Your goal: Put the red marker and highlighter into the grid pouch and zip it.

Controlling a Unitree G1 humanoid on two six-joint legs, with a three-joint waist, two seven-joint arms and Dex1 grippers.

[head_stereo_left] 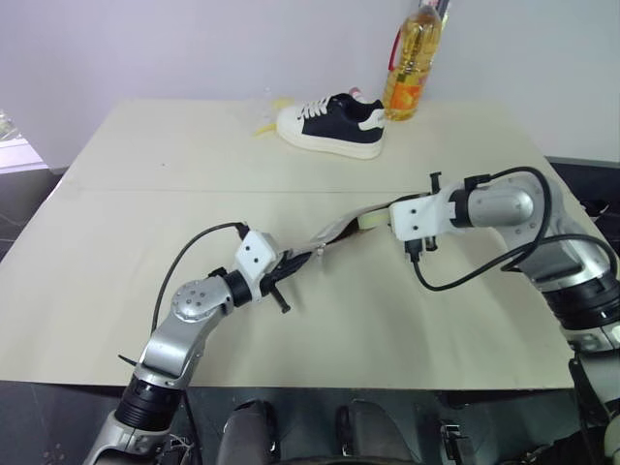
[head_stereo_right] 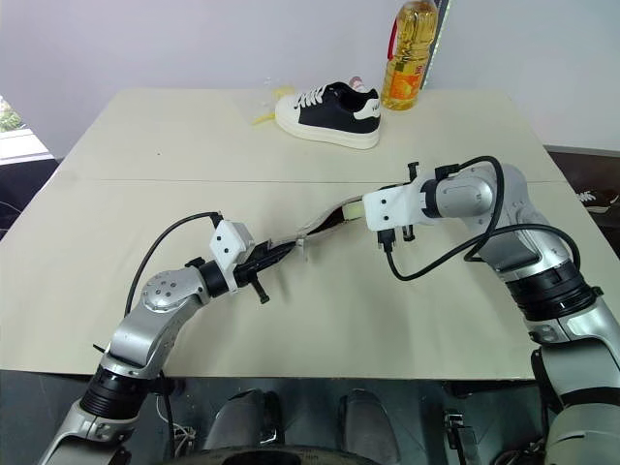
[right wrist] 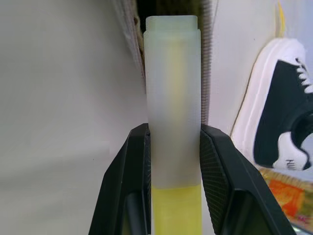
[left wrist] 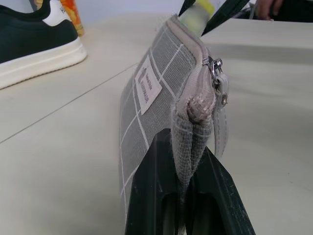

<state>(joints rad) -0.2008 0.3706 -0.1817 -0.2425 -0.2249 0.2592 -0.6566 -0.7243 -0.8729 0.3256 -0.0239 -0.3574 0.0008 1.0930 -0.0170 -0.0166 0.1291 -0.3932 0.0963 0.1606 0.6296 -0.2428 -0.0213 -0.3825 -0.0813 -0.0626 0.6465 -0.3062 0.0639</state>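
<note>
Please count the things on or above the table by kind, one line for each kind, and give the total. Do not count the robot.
Pouches: 1, the grid pouch, held by the left gripper.
Pens: 1, the highlighter, held by the right gripper.
Shoes: 1, the sneaker.
Bottles: 1, the oil bottle.
Yellow scraps: 1, the scrap.
Pink-and-white things: 1, the small one behind the sneaker.
Total: 6

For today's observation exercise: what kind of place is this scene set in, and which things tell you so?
Probably a robot test room: a plain cream table against a bare wall, with unrelated props on it, a sneaker and an oil bottle.
</note>
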